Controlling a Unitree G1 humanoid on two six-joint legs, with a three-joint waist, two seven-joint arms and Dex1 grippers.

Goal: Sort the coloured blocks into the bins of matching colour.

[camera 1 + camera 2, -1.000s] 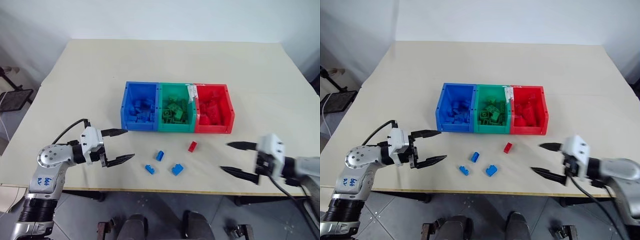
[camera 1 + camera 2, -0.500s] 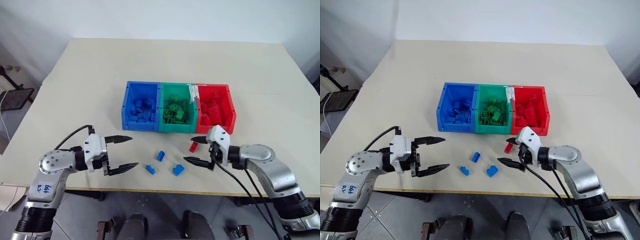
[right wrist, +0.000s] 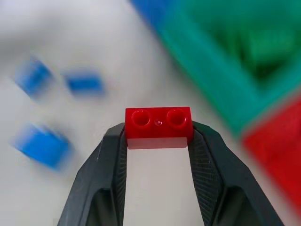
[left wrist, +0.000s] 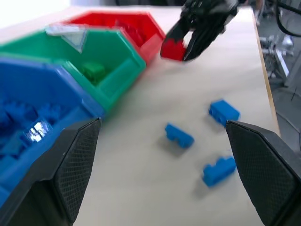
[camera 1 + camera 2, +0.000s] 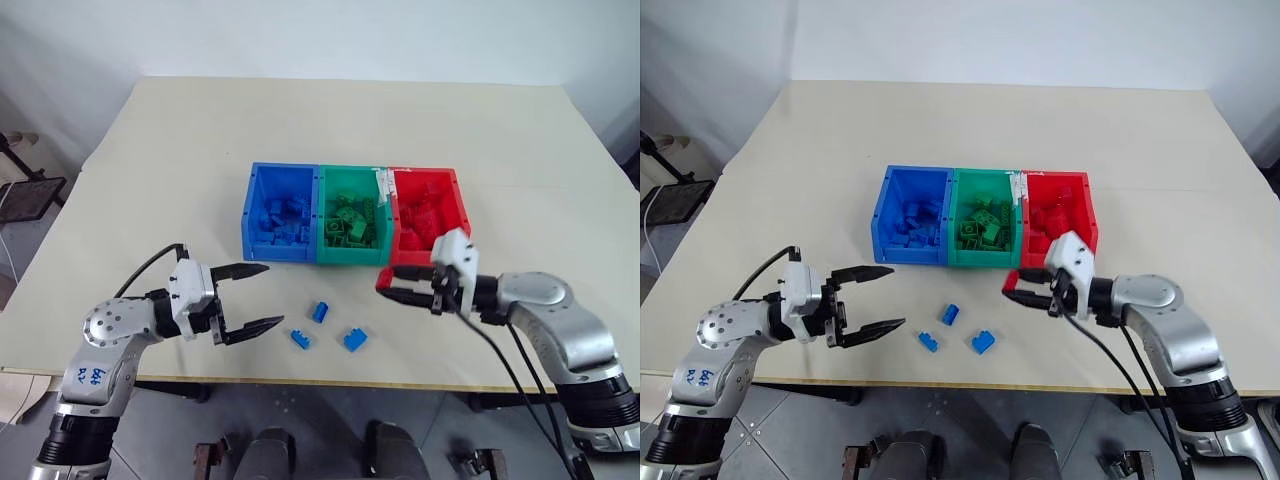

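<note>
Right wrist view showed us the right gripper clamped on a small red brick at its fingertips, held above the table just before the red bin. We saw the left gripper spread wide and empty, left of three blue bricks lying on the cream tabletop, grey floor beyond its edges.

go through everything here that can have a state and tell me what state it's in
Red brick: clamped in right gripper, off the table.
Left gripper: open, empty.
Three blue bricks: loose on table.
Blue bin, green bin, red bin: open-topped, partly filled with matching bricks.
</note>
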